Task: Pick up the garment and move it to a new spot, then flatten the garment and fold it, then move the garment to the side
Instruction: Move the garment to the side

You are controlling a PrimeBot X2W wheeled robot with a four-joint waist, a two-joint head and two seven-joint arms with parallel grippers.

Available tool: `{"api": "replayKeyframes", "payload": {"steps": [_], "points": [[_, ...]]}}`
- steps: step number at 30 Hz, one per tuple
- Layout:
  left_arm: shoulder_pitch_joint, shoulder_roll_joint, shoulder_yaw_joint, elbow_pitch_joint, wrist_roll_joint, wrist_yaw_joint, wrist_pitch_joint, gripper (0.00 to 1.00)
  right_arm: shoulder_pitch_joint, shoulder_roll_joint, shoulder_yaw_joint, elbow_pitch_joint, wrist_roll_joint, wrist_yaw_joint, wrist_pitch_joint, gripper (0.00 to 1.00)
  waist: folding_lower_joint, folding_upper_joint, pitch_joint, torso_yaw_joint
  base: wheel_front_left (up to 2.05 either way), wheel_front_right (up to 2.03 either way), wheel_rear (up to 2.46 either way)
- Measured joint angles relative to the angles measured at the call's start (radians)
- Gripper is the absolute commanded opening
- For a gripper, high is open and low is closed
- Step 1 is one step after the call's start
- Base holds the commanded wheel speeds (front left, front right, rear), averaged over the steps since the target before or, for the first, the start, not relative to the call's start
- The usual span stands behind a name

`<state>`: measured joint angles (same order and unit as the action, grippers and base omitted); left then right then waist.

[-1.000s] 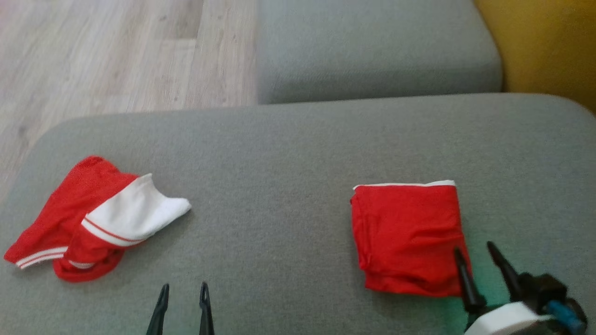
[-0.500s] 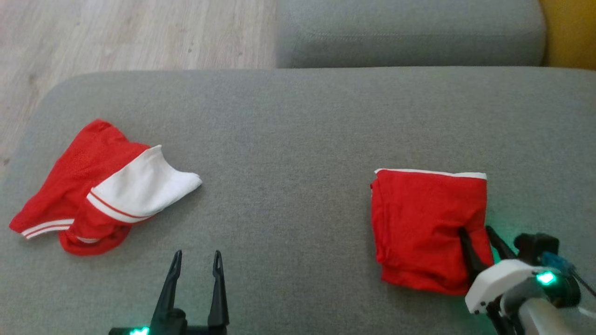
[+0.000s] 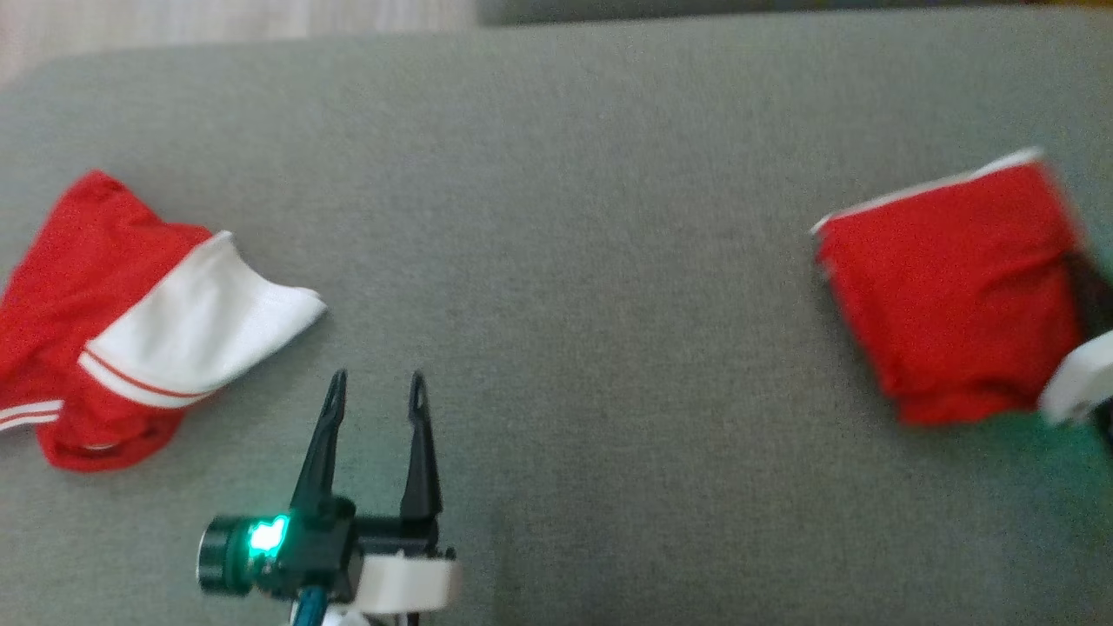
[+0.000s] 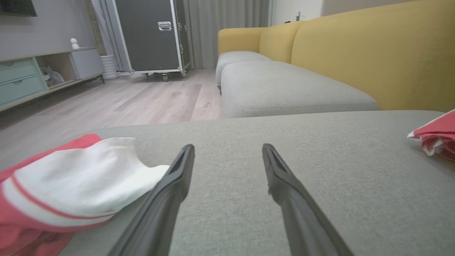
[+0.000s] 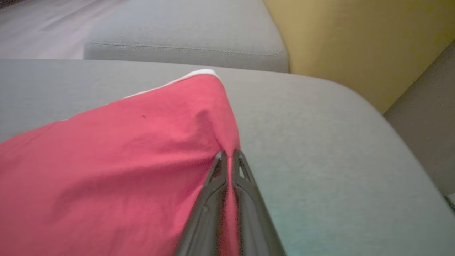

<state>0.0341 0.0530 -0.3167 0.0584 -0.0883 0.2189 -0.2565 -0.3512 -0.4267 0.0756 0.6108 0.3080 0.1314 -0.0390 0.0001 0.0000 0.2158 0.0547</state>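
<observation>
Inspector: Surface?
Surveyor: Wide grey seat cushion, bare across the middle, ample room for moving.
Inspector: Task item?
Surveyor: At far right, folded red garment, white trim on far edge, close to the cushion's rounded right rim. Pinched at its right edge by right gripper, fingers pressed together on the cloth; grip plain in right wrist view, blurred and cut off in head view.
Inspector: Other arm?
Surveyor: Low over bare cushion, left gripper, fingers spread wide, holding nothing. Just left of it, crumpled red-and-white garment. Beyond, in left wrist view, yellow backrest and wood floor.
</observation>
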Motion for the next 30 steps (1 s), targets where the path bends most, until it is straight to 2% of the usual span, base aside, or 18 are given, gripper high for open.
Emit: {"api": "replayKeyframes", "payload": {"steps": [5, 6, 10, 13, 14, 16, 19, 20, 21, 24, 27, 30], "points": [[-0.088, -0.001, -0.020, -0.002, 0.000, -0.010, 0.000, 1.00, -0.074, -0.105, -0.075, -0.027, -0.002, 0.000, 0.061, 0.00, 0.0001, 0.0000, 0.094, -0.024, 0.00, 0.00, 0.00], [-0.127, -0.002, -0.026, -0.003, 0.000, -0.017, 0.000, 1.00, -0.092, -0.143, -0.104, -0.026, -0.002, 0.000, 0.075, 0.00, 0.0002, 0.0000, 0.132, -0.032, 0.00, 0.00, 0.00], [-0.186, -0.003, -0.039, -0.002, 0.000, -0.022, 0.000, 1.00, -0.117, -0.176, -0.182, -0.031, -0.022, 0.000, 0.094, 0.00, 0.0002, 0.0000, 0.201, -0.045, 0.00, 0.00, 0.00], [-0.207, -0.003, -0.040, 0.000, 0.000, -0.027, 0.000, 1.00, -0.134, -0.186, -0.232, -0.031, -0.085, 0.000, 0.096, 0.00, 0.0002, 0.0000, 0.238, -0.053, 0.00, 0.00, 0.00], [-0.211, -0.003, -0.040, 0.003, 0.000, -0.028, 0.000, 1.00, -0.141, -0.185, -0.247, -0.029, -0.109, 0.000, 0.091, 0.09, 0.0002, 0.0000, 0.245, -0.055, 0.00, 0.00, 0.00], [-0.217, -0.003, -0.041, 0.012, 0.000, -0.036, 0.000, 1.00, -0.154, -0.172, -0.291, -0.020, -0.173, 0.000, 0.071, 1.00, 0.0003, -0.0001, 0.244, -0.059, 0.00, 0.00, 0.00], [-0.216, -0.003, -0.047, 0.024, 0.002, -0.044, 0.000, 1.00, -0.159, -0.128, -0.337, -0.019, -0.288, 0.000, 0.022, 1.00, -0.0002, 0.0000, 0.219, -0.057, 0.00, 0.00, 0.00], [-0.214, -0.003, -0.050, 0.027, 0.001, -0.044, 0.000, 1.00, -0.159, -0.101, -0.345, -0.020, -0.317, 0.000, 0.007, 1.00, -0.0002, 0.0000, 0.206, -0.056, 0.00, 0.00, 0.00], [-0.214, -0.003, -0.050, 0.027, 0.001, -0.044, 0.000, 1.00, -0.159, -0.101, -0.345, -0.020, -0.317, 0.000, 0.007, 1.00, -0.0002, 0.0000, 0.206, -0.056, 0.00, 0.00, 0.00], [-0.203, -0.003, -0.054, 0.034, 0.001, -0.044, 0.000, 1.00, -0.147, -0.002, -0.339, -0.023, -0.384, 0.000, -0.047, 1.00, -0.0002, 0.0000, 0.160, -0.054, 0.00, 0.00, 0.00], [-0.160, -0.003, -0.056, 0.049, 0.001, -0.052, 0.000, 1.00, -0.103, 0.092, -0.291, -0.028, -0.391, 0.000, -0.098, 1.00, -0.0003, 0.0000, 0.104, -0.051, 0.00, 0.00, 0.00], [-0.104, -0.003, -0.049, 0.065, 0.000, -0.051, 0.000, 1.00, -0.023, 0.161, -0.192, -0.024, -0.349, 0.000, -0.154, 1.00, -0.0004, 0.0000, 0.045, -0.046, 0.00, 0.00, 0.00]]}}
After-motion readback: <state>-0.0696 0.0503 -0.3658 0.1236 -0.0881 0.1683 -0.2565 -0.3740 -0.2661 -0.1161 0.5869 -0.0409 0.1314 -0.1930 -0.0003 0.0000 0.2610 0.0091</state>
